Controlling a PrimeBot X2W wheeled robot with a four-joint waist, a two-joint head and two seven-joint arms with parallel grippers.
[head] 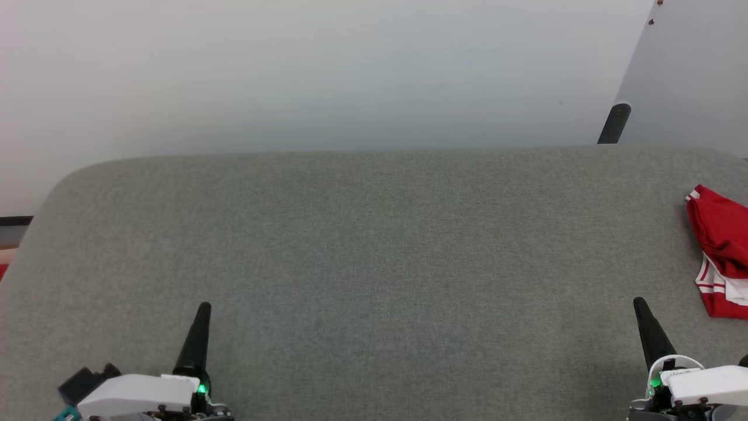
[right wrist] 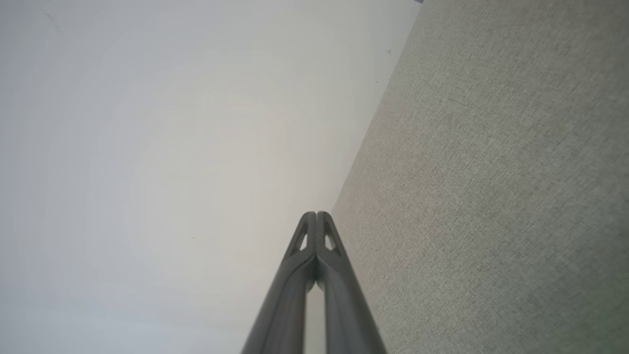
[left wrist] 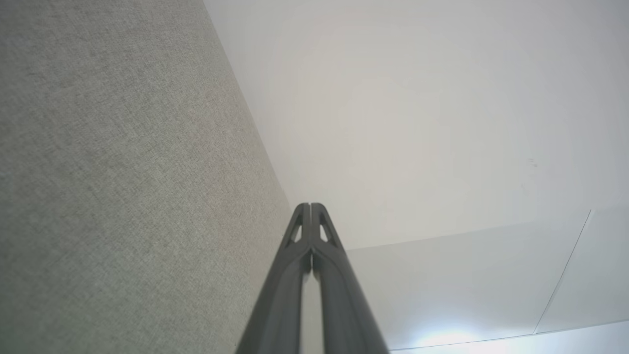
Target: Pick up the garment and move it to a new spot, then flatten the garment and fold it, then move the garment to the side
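Shirt lies at the far right of the grey cloth-covered table in the head view, cut off by the picture's right edge. Red cloth, bunched with soft folds; white-and-red striped trim shows at its top corner and along its lower left. Number and lettering not visible. Whether it is folded or only heaped, cannot tell. It rests flat on the table, nothing touching it.

Right gripper sits at the lower right of the head view, below and just left of the shirt, apart from it. Fingers pressed together into one dark point, holding nothing. Right wrist view confirms: right gripper clenched tip to tip, a thin slit lower down between the fingers, grey table to one side, pale floor to the other.

Left gripper at the lower left, well apart from the shirt, across the width of the table. Also clenched and empty. In the left wrist view the left gripper is closed at the tip, over the table's edge.

Small green light glows on the left wrist, another on the right.

Beyond the table: pale floor, a black leg at upper right under a pale slanted panel.
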